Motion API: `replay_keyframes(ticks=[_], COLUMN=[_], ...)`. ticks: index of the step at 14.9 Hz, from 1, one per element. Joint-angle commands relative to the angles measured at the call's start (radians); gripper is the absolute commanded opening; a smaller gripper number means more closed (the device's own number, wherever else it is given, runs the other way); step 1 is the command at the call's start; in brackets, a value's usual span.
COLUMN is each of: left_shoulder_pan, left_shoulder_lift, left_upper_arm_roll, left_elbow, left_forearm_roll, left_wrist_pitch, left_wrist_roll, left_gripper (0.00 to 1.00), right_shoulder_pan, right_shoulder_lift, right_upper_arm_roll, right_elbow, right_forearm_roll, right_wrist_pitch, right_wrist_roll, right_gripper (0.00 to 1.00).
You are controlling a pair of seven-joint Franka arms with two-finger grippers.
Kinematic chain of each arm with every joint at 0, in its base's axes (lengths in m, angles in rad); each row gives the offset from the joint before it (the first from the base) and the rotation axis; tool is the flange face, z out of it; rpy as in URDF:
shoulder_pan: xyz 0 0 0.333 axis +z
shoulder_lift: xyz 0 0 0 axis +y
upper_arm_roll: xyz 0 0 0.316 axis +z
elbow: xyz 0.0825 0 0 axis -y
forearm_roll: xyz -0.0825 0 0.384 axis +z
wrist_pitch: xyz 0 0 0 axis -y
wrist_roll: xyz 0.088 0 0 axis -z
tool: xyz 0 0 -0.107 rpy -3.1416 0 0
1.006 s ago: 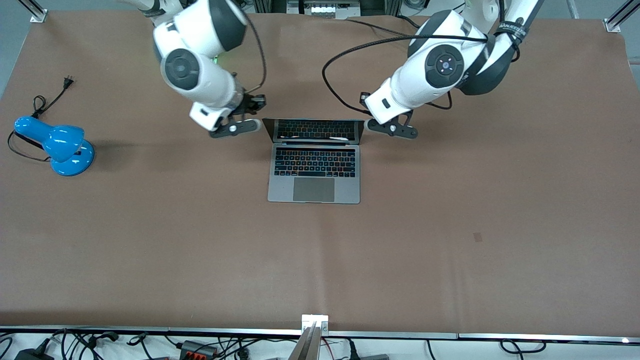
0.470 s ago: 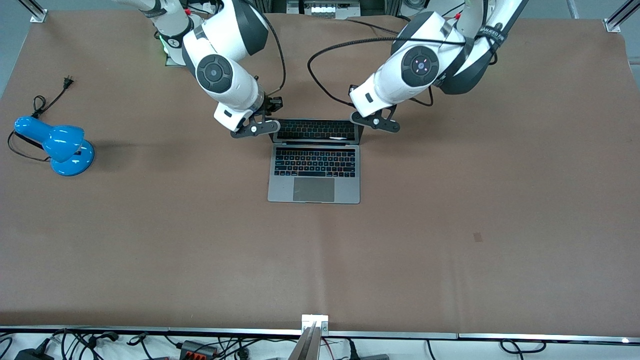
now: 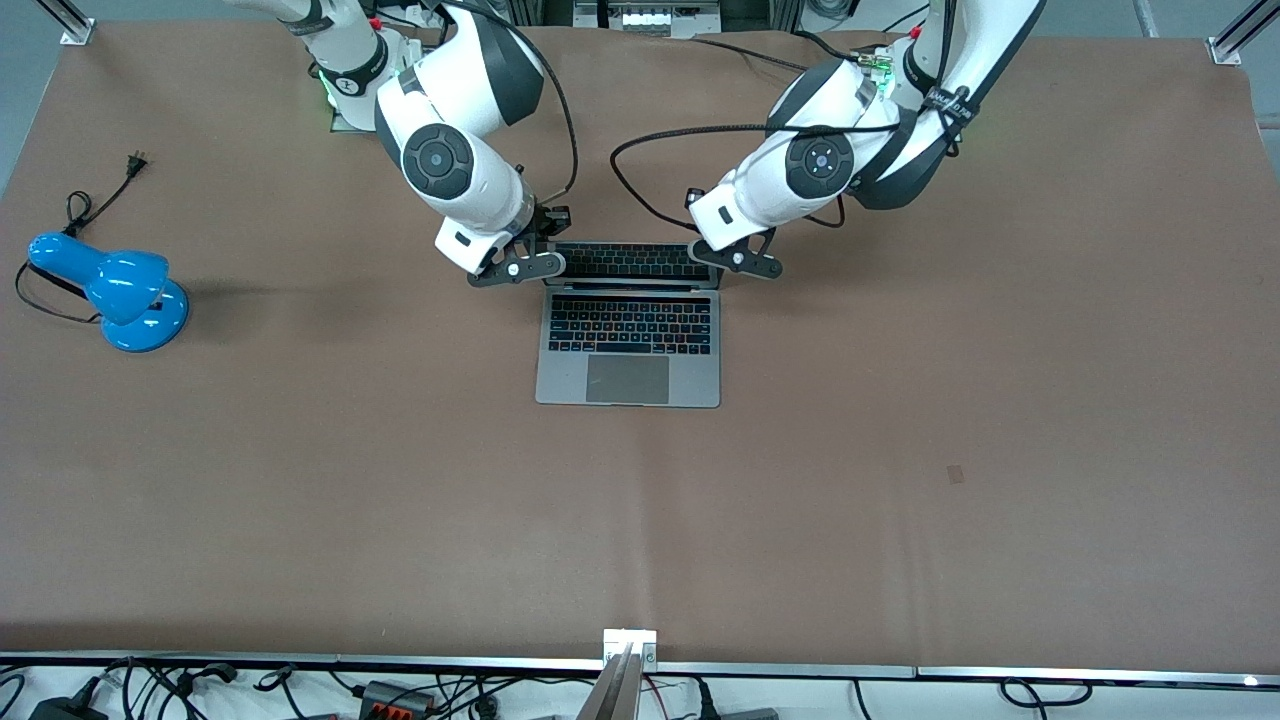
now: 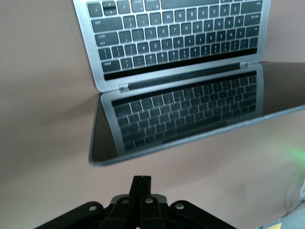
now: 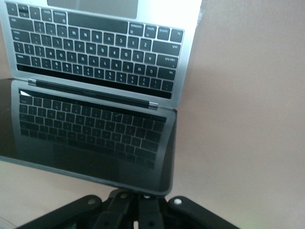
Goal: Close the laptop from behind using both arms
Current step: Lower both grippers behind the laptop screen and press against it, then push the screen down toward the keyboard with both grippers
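Observation:
The space-grey laptop lies open in the middle of the table, and its dark screen stands up and mirrors the keyboard. My right gripper is shut at the lid's upper corner toward the right arm's end. In the right wrist view the lid's edge covers the tips of that gripper. My left gripper is shut at the other upper corner. In the left wrist view the left gripper sits a little apart from the lid's top edge.
A blue desk lamp with a black cord lies near the right arm's end of the table. Cables and plugs hang along the table edge nearest the front camera. A small dark mark is on the brown mat.
Both arms have swung inward toward each other. The grippers moved from beside the lid to its two upper corners. The laptop's base has not moved.

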Motion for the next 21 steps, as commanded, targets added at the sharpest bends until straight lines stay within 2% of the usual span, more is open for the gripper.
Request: replay_keyframes(ticks=[1, 4, 10, 17, 21], left_shoulder_pan=[-0.008, 0.000, -0.007, -0.017, -0.021], left_shoulder_lift=[0.046, 0.055, 0.162, 0.323, 0.360], left_upper_arm_roll=[-0.002, 0.009, 0.060, 0.075, 0.075], left_elbow=[0.008, 0.037, 0.127, 0.248, 0.276], left_forearm_roll=[0.047, 0.047, 0.105, 0.222, 0.259], left_wrist_pitch=[0.032, 0.035, 0.048, 0.049, 0.049], left_wrist_roll=[-0.017, -0.019, -0.031, -0.078, -0.088], left_gripper=[0.00, 0.00, 0.00, 0.00, 0.00], right_shoulder_pan=[0.000, -0.011, -0.029, -0.054, -0.055], right_shoulder_lift=[0.026, 0.052, 0.119, 0.227, 0.289], right_upper_arm_roll=[-0.015, -0.021, -0.024, -0.030, -0.045], right_elbow=[0.058, 0.089, 0.099, 0.191, 0.231], right_forearm_roll=[0.013, 0.006, 0.003, -0.037, -0.079], right_wrist_pitch=[0.000, 0.008, 0.149, 0.158, 0.160], right_wrist_roll=[0.007, 0.007, 0.006, 0.006, 0.006], right_gripper=[0.00, 0.00, 0.00, 0.00, 0.00])
